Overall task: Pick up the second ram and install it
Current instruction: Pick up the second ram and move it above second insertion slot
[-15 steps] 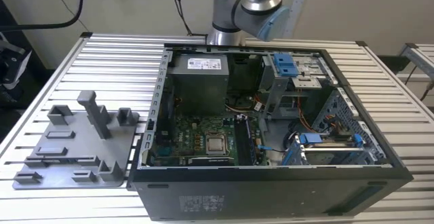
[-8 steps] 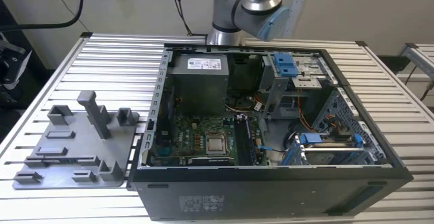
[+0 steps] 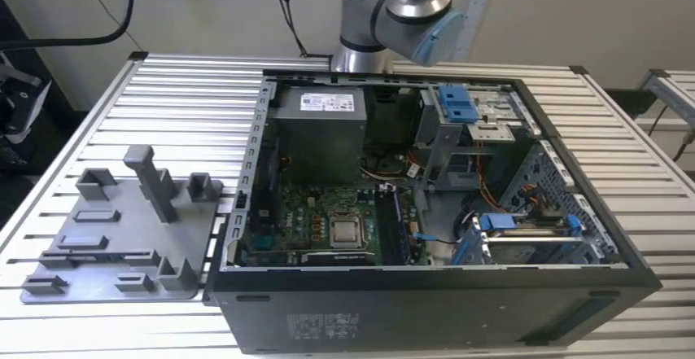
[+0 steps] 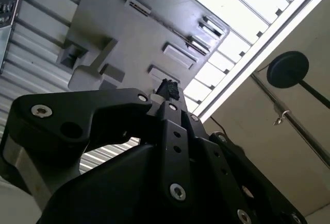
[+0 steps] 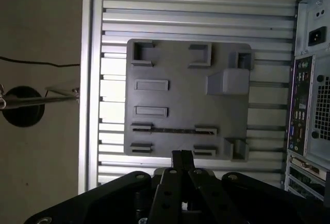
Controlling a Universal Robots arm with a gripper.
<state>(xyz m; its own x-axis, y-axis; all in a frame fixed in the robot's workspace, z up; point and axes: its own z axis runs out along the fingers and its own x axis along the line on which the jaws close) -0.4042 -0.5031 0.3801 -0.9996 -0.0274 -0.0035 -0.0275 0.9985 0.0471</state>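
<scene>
exterior view: grey holder tray (image 3: 130, 233) lying flat on the slatted metal table (image 3: 174, 98), just beside the open computer case (image 3: 434, 310); thin dark strip on edge in the tray's long slot, between two low grey end blocks, taken for the second ram (image 3: 100, 254); not yet installed; motherboard (image 3: 315, 212) exposed on the case floor, memory slots (image 3: 396, 225) running alongside the processor socket; whether a stick already sits in them, cannot tell; robot arm (image 3: 396, 1) rising behind the far wall of the case.

first wrist view: gripper (image 5: 182, 158) hanging above the holder tray (image 5: 185, 100), pointed straight down at it; fingers (image 5: 177, 159) drawn together, tips meeting or all but meeting, nothing gripped; second ram (image 5: 172, 130) seated in its slot just beyond the fingertips, lying crosswise to the gripper's line, apart from the tips and untouched; further grey holder blocks farther out past the ram; rear panel of the computer case (image 5: 309, 90) well off to one side of the gripper; table edge, floor and a round black base (image 5: 23, 105) well off to the other side.

second wrist view: gripper (image 4: 167, 89) seen from behind its black linkage; tips closed up, nothing between them; holder tray (image 4: 129, 44) beyond the tips, seen aslant; table slats around it; round black base (image 4: 287, 68) on the floor past the table edge, well apart from the gripper.
</scene>
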